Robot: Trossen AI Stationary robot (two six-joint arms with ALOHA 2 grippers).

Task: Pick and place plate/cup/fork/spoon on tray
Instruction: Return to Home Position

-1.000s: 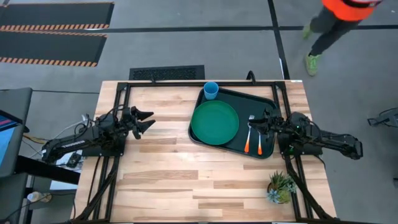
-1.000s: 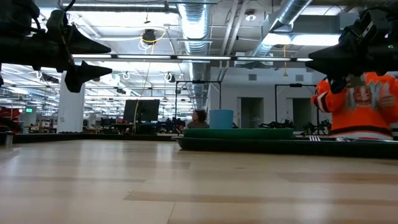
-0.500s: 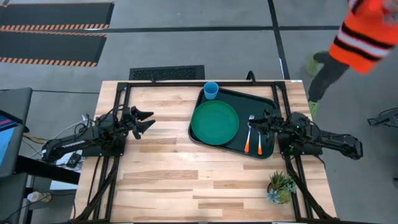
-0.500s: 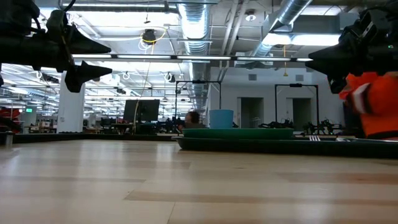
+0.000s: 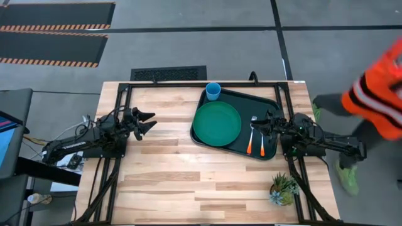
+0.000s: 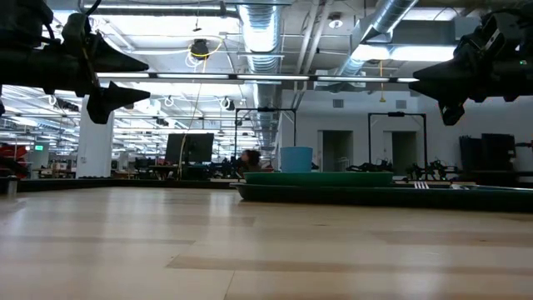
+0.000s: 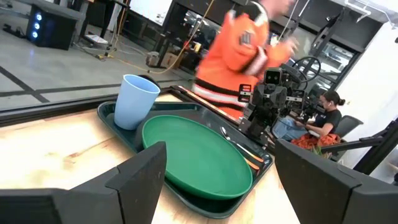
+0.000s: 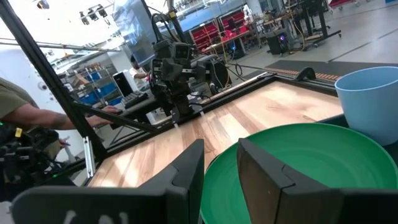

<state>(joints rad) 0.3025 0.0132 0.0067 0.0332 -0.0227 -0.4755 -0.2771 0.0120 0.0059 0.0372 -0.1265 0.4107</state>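
Tray [image 5: 271, 100] and its load sit on the right half of the pale wooden table [image 5: 163, 169]; left of it the left gripper [image 5: 147, 121] hovers with fingers spread, empty. On the tray lie the plate [image 5: 217, 123], the cup [image 5: 213, 91] at its far corner, then fork [image 5: 252, 133] and spoon [image 5: 263, 142] side by side. Above them the right gripper [image 5: 257, 124] hangs slightly parted, holding nothing, and a person in orange [image 5: 377, 94] crosses the grey floor beyond.

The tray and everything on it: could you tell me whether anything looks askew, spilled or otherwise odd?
Nothing stands out. The plate lies flat on the tray, the cup stands upright at its far corner, and the fork and spoon lie side by side.
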